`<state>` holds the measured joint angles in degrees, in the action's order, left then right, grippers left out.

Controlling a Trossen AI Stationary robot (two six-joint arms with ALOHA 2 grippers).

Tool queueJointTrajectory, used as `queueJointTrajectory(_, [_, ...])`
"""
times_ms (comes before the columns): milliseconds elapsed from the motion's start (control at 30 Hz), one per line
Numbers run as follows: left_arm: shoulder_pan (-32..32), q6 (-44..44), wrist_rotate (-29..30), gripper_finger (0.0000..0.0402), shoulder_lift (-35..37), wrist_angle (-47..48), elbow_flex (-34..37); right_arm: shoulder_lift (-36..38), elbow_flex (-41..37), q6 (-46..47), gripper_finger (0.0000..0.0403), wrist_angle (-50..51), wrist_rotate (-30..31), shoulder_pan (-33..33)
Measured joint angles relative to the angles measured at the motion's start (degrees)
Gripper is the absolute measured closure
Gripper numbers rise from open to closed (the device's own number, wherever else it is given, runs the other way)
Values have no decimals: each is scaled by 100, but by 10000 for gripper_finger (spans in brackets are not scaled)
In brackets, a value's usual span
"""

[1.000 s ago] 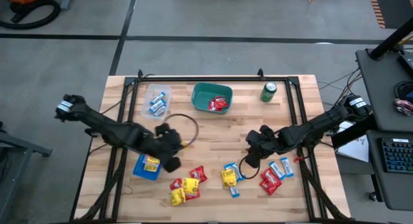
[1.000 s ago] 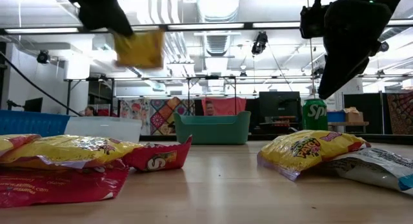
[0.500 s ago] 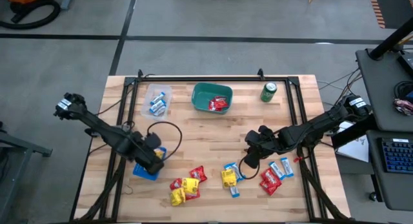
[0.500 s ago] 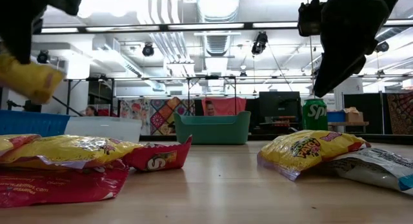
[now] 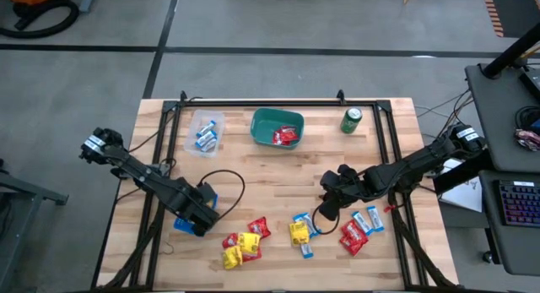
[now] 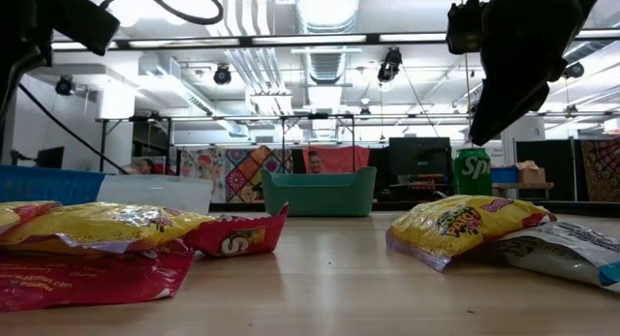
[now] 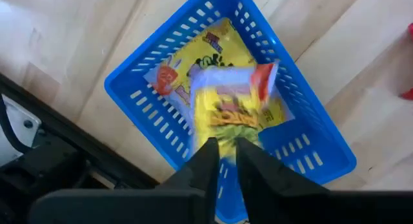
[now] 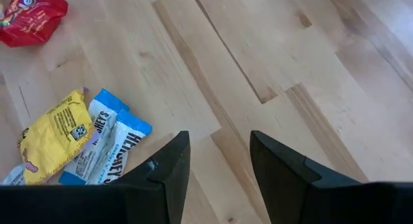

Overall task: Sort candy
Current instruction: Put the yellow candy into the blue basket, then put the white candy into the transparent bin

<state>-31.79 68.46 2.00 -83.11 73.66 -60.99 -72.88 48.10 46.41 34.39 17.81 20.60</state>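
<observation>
Left end effector point(image 7: 222, 148) hangs over the blue basket point(image 7: 310, 130) at the table's left near side, fingers nearly together around the edge of a yellow packet point(image 7: 233, 108). Right end effector point(image 8: 218, 161) hovers open and empty beside the loose candy point(image 5: 299, 232) at centre near.

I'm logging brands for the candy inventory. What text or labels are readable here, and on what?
"HERSHEY'S": on the blue-and-white wrappers, right wrist view.
"Sp", cut off by the right arm: on the green can, low view.
"S": on a red packet, low view.
Print on the yellow packets is too blurred to read.
</observation>
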Motion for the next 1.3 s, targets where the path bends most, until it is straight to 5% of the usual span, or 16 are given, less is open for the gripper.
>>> queueJointTrajectory(300, [-2, -738, 268, 292, 61, -249, -37, 0, 0, 265, 250, -140, -435, 15])
queueJointTrajectory(533, [7, -3125, 1494, 290, 65, -2353, -335, 0, 0, 1322, 250, -475, -1393, 104])
queueJointTrajectory(800, [9, -5546, 1562, 309, 66, -4185, -264, -37, 11, 3117, 250, 80, -2343, 731])
queueJointTrajectory(1067, [59, -5564, 2472, 316, 66, -4334, -192, -143, 350, 4070, 250, 2675, -2374, 1025])
queueJointTrajectory(1300, [64, -5347, 2612, 316, 66, -4320, -119, -640, 221, 3691, 250, 2673, -2428, 1012])
